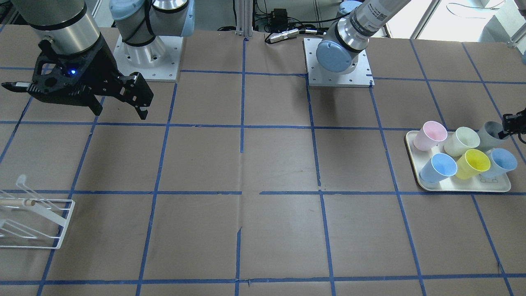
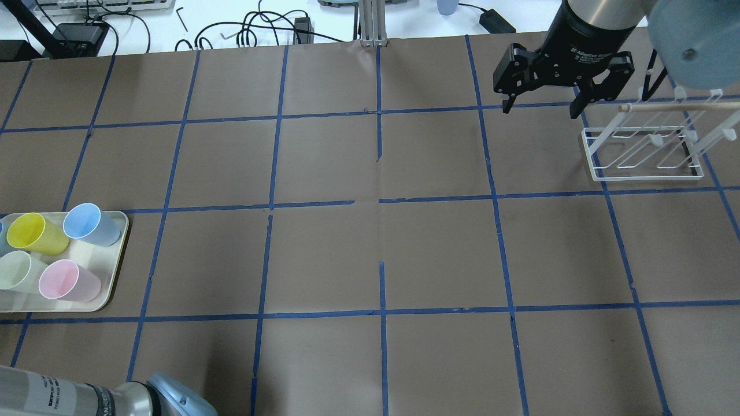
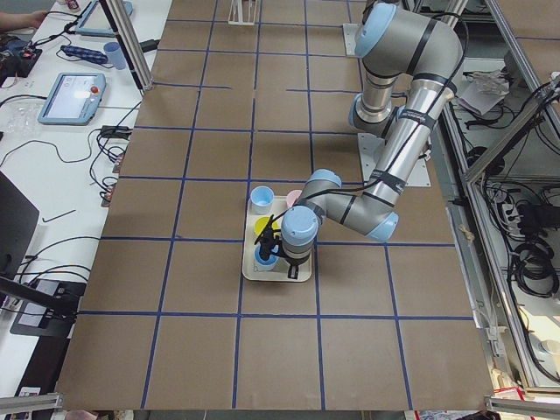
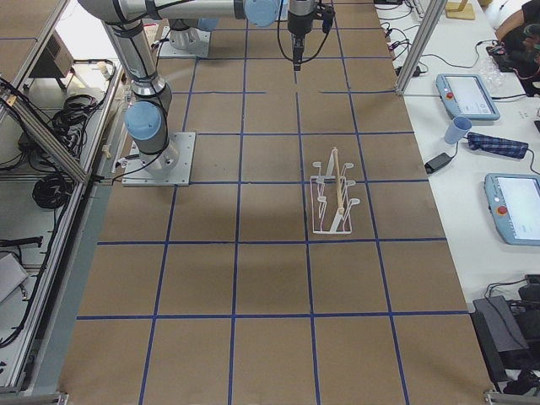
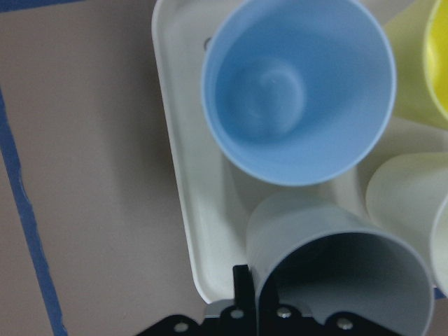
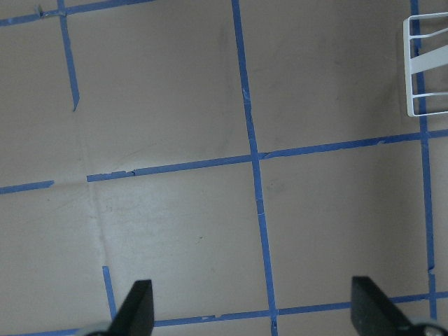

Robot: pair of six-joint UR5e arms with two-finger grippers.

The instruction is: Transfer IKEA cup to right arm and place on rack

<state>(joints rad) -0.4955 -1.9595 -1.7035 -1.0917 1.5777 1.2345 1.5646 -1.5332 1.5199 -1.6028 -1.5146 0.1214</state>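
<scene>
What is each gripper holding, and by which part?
Right gripper: nothing, open. Left gripper: at the rim of the IKEA cup, gripping it.

The frame edge is cutting off most of the left gripper (image 1: 509, 125) at the grey cup (image 1: 491, 134); the rack (image 1: 65, 224) is running off the opposite edge.

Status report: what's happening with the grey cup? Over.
Left gripper at grey cup on tray, gripping it. Right gripper open near rack. Neighbour cups crowd it.
</scene>
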